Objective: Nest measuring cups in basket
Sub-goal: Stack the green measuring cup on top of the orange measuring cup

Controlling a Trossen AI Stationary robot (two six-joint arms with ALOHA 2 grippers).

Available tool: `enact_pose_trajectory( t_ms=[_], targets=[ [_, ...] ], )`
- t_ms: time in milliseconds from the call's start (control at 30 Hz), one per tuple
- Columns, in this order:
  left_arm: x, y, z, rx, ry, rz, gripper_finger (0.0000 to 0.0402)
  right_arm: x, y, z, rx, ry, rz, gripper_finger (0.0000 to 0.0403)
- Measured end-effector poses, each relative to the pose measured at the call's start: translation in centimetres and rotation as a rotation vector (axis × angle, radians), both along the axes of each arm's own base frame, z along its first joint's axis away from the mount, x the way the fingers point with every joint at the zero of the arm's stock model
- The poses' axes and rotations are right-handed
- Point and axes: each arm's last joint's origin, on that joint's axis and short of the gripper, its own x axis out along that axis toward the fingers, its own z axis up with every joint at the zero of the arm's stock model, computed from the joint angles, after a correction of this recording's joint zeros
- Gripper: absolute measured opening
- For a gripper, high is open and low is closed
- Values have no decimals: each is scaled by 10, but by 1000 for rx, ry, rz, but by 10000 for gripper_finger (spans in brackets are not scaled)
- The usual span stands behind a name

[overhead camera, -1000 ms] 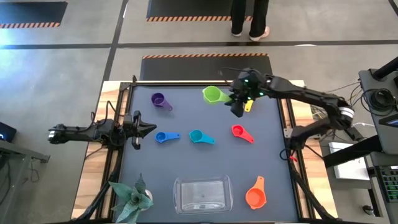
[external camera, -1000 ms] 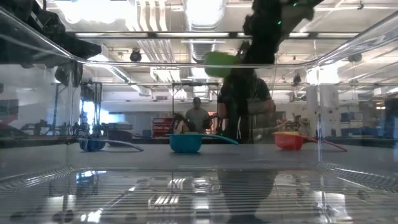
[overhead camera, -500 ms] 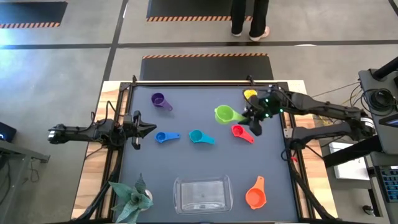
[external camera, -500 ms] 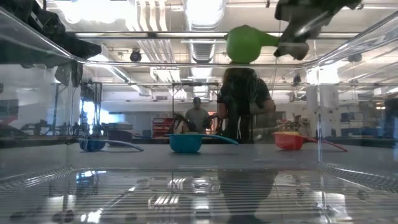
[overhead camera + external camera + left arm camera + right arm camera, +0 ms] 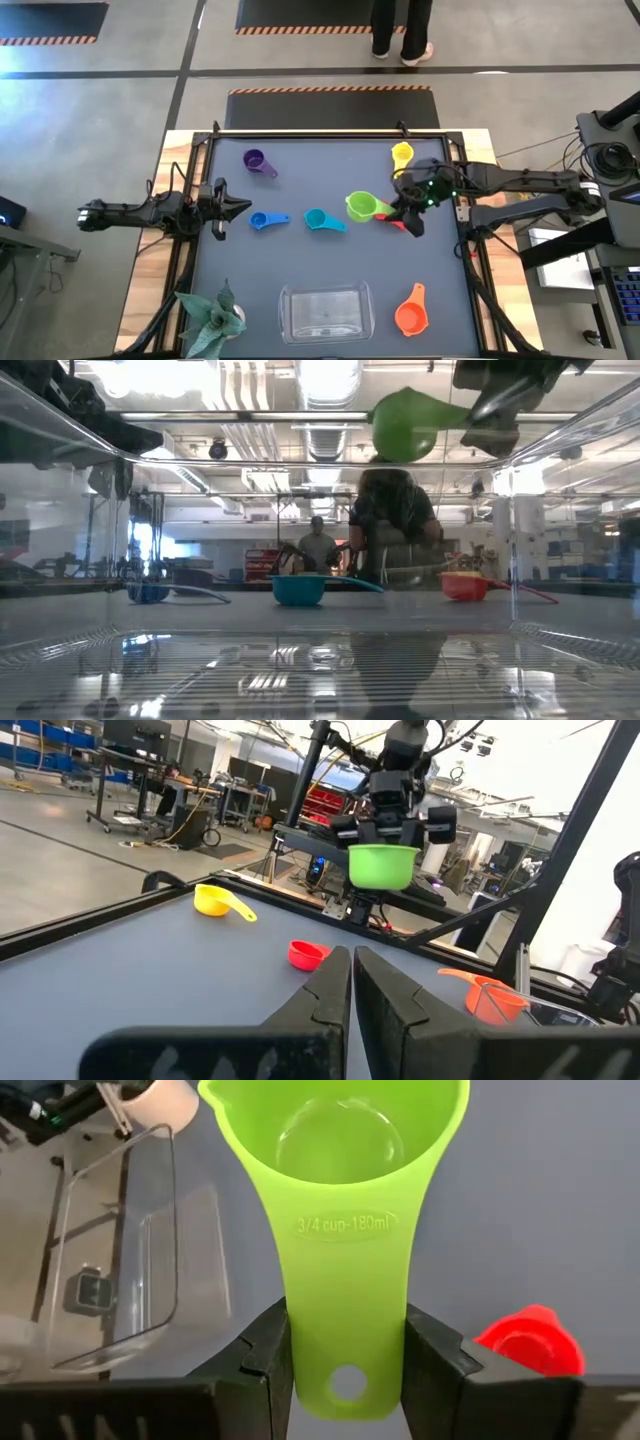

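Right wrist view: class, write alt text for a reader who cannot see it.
The right gripper is shut on the flat handle of a green measuring cup, held above the dark table. The clear basket lies beyond, and a red cup sits nearby.

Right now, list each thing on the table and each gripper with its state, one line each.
green cup: held by its handle, lifted off the table
right gripper: shut on the green cup's handle
left gripper: shut, empty, at the table's left edge
basket: empty
yellow cup: on the table
purple cup: on the table
blue cup: on the table
teal cup: on the table
orange cup: on the table
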Motion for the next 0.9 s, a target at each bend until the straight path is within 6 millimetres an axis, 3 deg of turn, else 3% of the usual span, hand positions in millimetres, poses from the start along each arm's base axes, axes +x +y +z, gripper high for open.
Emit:
enact_pose_trajectory(
  t_ms=[367, 600, 900],
  targets=[
    [0, 0, 0, 0, 0, 0, 0, 4, 25, 4, 62, 8, 69, 123],
    [0, 0, 0, 0, 0, 0, 0, 1, 48, 11, 78, -6, 201, 133],
    [0, 0, 0, 0, 0, 0, 0, -29, 86, 6, 65, 136, 492, 121]
  ],
)
